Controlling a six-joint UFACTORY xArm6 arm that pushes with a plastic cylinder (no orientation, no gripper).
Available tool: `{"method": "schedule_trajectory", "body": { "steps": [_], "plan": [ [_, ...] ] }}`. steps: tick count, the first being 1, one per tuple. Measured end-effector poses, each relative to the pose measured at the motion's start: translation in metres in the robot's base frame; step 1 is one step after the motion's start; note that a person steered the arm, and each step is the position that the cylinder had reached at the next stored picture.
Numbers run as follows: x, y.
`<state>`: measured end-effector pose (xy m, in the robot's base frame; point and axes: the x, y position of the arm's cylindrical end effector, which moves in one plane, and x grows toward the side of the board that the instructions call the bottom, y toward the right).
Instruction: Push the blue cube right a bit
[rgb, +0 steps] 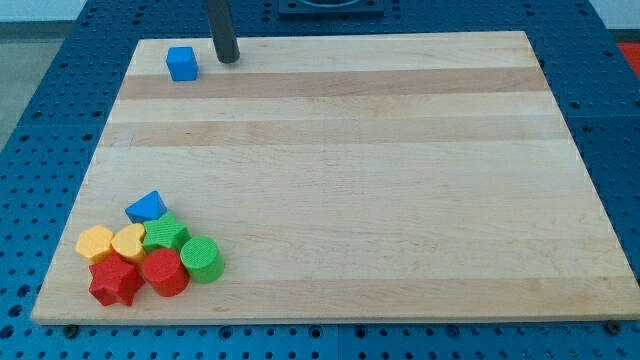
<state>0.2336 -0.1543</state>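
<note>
**Tip parked just right of the blue cube, up in the far left corner**

Camera view, the only one we have: a pale wooden desk (330, 180) fills the frame, resting on a blue perforated surface (40, 110). Up at the view's top left sits the blue cube (182, 63), close to the desk's top edge and near its left corner. Just to the view's right of it, the dark rod drops in from the top of the frame, and my tip (229, 60) is planted on the wood there. There is a sliver of bare wood between tip and cube, so they are near but apart. No jaws on this arm at all, only the straight rod, so there is nothing spread or pressed together to call.

Down at the view's bottom left, well apart from the action, a tight huddle of blocks. A blue wedge-like block (147, 207) tops the pile. Below it a green block (165, 233) with an angular outline, and left of that a yellow heart (129, 241) and a yellow block (96, 243) side by side. The front row runs a red star-like block (115, 282), a red cylinder (163, 272) and a green cylinder (201, 259), each touching its neighbour.
</note>
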Motion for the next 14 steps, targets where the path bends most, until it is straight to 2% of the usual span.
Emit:
{"method": "schedule_trajectory", "body": {
  "steps": [4, 5, 6, 7, 8, 9, 10, 11, 12, 13, 14],
  "plan": [
    [0.008, -0.004],
    [0.004, -0.044],
    [-0.001, -0.044],
    [-0.038, -0.041],
    [-0.042, -0.045],
    [-0.025, -0.099],
    [0.013, -0.138],
    [0.016, -0.141],
    [0.048, -0.135],
    [0.041, -0.133],
    [0.017, -0.118]
  ]
}}
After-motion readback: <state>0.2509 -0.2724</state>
